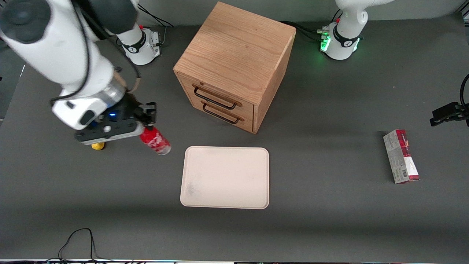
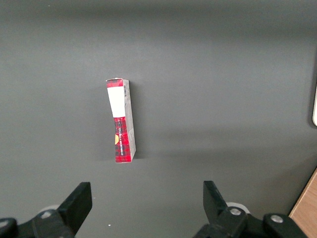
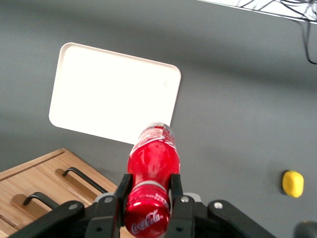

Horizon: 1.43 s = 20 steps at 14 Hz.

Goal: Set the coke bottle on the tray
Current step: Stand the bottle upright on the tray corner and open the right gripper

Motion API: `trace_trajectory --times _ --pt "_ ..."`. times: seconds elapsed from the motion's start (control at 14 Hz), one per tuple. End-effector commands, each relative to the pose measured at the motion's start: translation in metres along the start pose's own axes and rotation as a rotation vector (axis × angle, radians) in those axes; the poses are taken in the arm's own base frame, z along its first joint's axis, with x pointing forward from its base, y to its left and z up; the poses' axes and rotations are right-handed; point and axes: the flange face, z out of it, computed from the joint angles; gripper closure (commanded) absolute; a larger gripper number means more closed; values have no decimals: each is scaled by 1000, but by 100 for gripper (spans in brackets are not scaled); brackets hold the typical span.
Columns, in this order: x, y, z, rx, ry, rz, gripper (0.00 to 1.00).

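Clamped between my claw (image 3: 147,194) fingers is the coke bottle (image 1: 155,140); in my wrist view the two fingers press on either side of its red body, so my claw is closed on the bottle and nothing else. I am carrying it above the table (image 1: 329,227), not resting it on anything, and from the front view the bottle sticks out of my claw at a slant rather than hanging straight down. Its long axis runs out from my fingers toward the tray (image 1: 225,177), the free end leading and lying lower and nearer the front camera than the gripped end; I cannot tell for certain which end is the cap. What the next move turns on is this: the tray lies just ahead along that same line, nearer the front camera than my claw and toward the parked arm's end of the table, and the bottle's free end is short of the tray's nearest corner, near it but not yet over it. In my judgement I should travel along the bottle's own axis until it hangs over the bare middle of the tray, then lower. Beside my claw a small yellow object (image 1: 98,146) lies on the table, and the wooden drawer cabinet (image 1: 234,66) stands farther from the front camera than the tray.
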Motion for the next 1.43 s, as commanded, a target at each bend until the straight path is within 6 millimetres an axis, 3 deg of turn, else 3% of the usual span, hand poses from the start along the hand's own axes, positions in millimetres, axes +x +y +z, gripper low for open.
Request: trace_trajectory --times 0.0,0.07,0.21,0.36,0.64,0.71,0.79,1.0,1.07,1.36 --pt "4 -5 0 -9 29 11 100" --pt "7 -9 3 -2 38 4 100" --pt "22 -10 37 -12 14 1 100" --pt "39 -15 81 -24 -4 -1 100" --pt "73 -4 170 -36 -17 20 100" --pt "81 -5 212 -44 -32 -1 100" --pt "84 -1 230 -48 -45 -14 100" --pt "88 -1 257 -40 -55 -14 100" --pt "91 -1 279 -37 -56 -12 100" --pt "93 -6 304 -2 -54 -5 100"
